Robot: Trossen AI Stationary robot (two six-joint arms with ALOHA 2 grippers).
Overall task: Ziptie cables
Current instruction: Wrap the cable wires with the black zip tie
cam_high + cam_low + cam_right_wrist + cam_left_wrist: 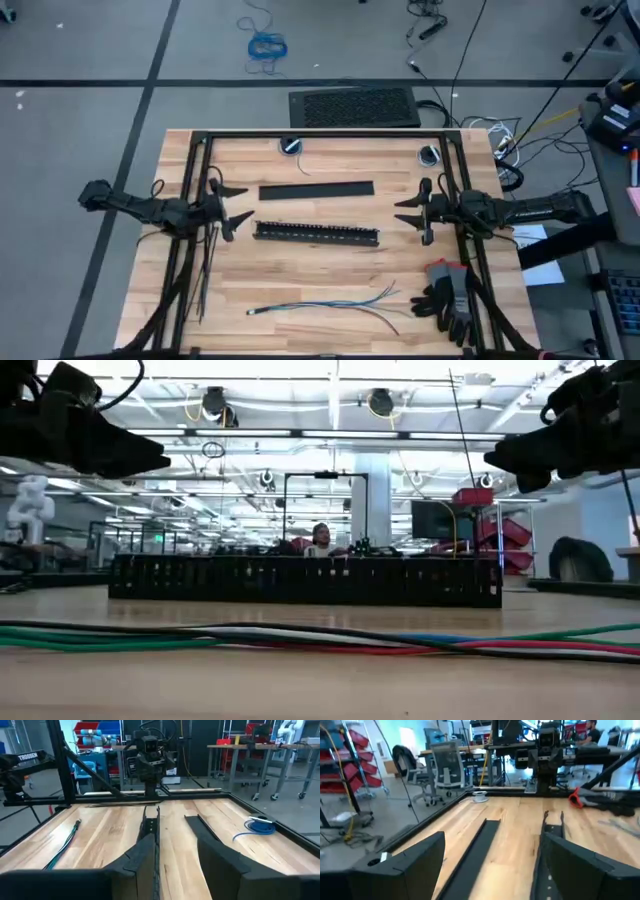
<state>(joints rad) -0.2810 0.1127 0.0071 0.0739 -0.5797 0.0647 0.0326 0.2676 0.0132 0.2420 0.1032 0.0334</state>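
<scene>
arms — dark, jointed, matte | left jaws (228,204) — black, pointed | right jaws (416,210) — same black wedges

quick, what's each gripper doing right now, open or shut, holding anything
Left gripper: open, holding nothing, hovering at the table's left side near the zipties.
Right gripper: open, holding nothing, hovering at the right side, well away from the cables.

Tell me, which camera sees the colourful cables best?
The high view: it shows the whole bundle of cables lying on the table, splayed at one end. The low view shows only a close stretch, the right wrist view a thin sliver, the left wrist view a bit at its right edge.
</scene>
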